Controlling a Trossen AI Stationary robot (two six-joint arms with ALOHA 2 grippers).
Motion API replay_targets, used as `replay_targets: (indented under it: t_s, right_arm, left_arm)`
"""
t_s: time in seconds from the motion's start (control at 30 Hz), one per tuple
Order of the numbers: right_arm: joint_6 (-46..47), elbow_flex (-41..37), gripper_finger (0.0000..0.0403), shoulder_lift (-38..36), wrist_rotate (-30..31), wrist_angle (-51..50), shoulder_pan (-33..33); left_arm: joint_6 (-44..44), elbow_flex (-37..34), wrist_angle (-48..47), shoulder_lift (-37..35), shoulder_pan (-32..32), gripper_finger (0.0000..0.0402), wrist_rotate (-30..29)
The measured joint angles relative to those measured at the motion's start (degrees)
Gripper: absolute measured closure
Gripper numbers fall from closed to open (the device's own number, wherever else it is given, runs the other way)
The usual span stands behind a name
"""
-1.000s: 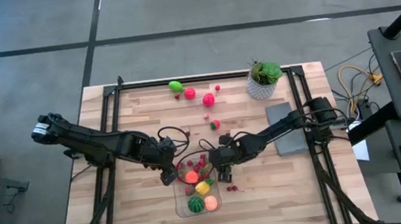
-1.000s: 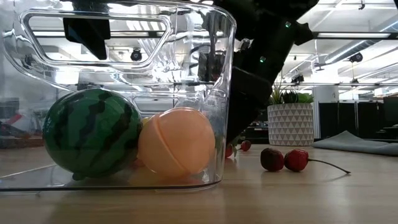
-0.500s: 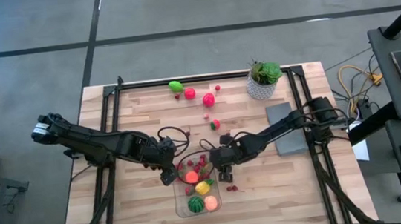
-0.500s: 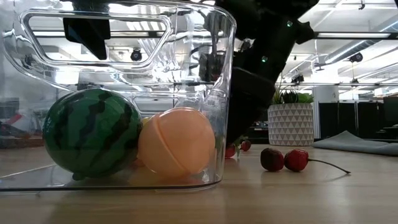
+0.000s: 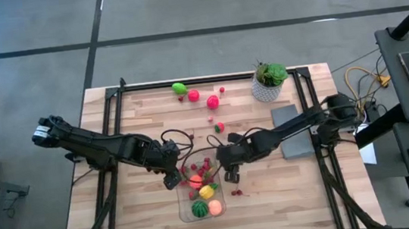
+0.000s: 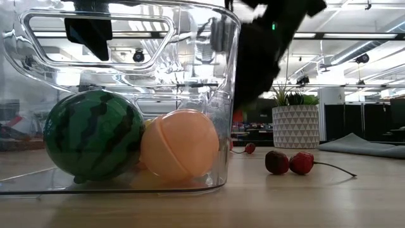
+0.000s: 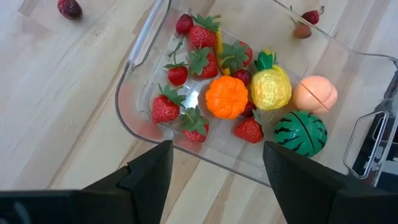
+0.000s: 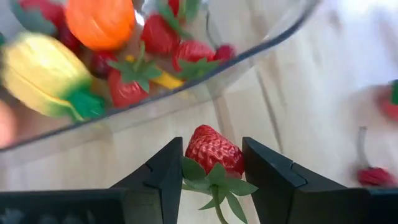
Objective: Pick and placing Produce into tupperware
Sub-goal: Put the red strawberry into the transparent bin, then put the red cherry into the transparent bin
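Even, bright overhead light; ceiling strips glare upper right. Right arm (image 6: 266, 44) motion-blurred; tupperware (image 6: 126, 95) wall reflects.

Right claw (image 8: 211, 163): risen off the desk, shifted along the tupperware (image 5: 188, 208) wall; strawberry (image 8: 213, 149) lifted between its fingers (clamped).

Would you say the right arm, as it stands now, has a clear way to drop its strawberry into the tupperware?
Probably yes. The right gripper holds the strawberry just outside the tupperware rim, the container is open on top, and the left gripper waits at the opposite side.
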Motion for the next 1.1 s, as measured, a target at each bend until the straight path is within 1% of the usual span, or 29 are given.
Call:
replay_targets:
  t_s: [0.2, 0.33, 0.4, 0.53, 0.63, 0.7, 0.9, 1.1]
  right_arm:
    - [0.0, 2.6, 0.0259, -6.3, 2.1, -1.0, 0.0]
    - [-1.3, 6.6, 0.0259, -8.2, 1.1, -0.3, 0.0]
    - [-2.9, 8.7, 0.0259, -7.7, -1.2, -0.7, 0.0]
    - [-3.5, 13.2, 0.0259, -4.0, -5.9, -0.5, 0.0]
    - [-4.2, 15.9, 0.0258, -0.8, -9.2, -1.0, 0.0]
    - [-5.4, 17.2, 0.0255, 0.0, -10.6, -1.5, 0.0]
    - [-8.3, 18.6, 0.0237, 0.2, -11.2, -1.1, -0.2]
    - [-5.8, 18.5, 0.0212, 1.1, -11.4, -0.8, -1.6]
  left_arm:
    - [0.0, 0.0, 0.3, 0.0, 0.0, 0.0166, 0.0]
    - [0.1, 0.0, 0.5, 0.0, 0.0, 0.0166, -0.1]
    - [0.0, 0.2, 1.1, 0.0, 0.0, 0.0166, -0.1]
    - [-0.1, 1.4, 1.8, -0.7, -0.1, 0.0166, -1.3]
    - [-0.3, 1.6, 2.0, -2.7, -0.2, 0.0166, -1.6]
    - [-0.4, 1.4, 2.1, -4.4, -0.2, 0.0166, -1.7]
    - [-0.5, -0.1, 1.2, -9.9, -0.2, 0.0166, -3.2]
    - [-0.5, -1.0, -2.0, -13.9, -0.2, 0.0166, -5.7]
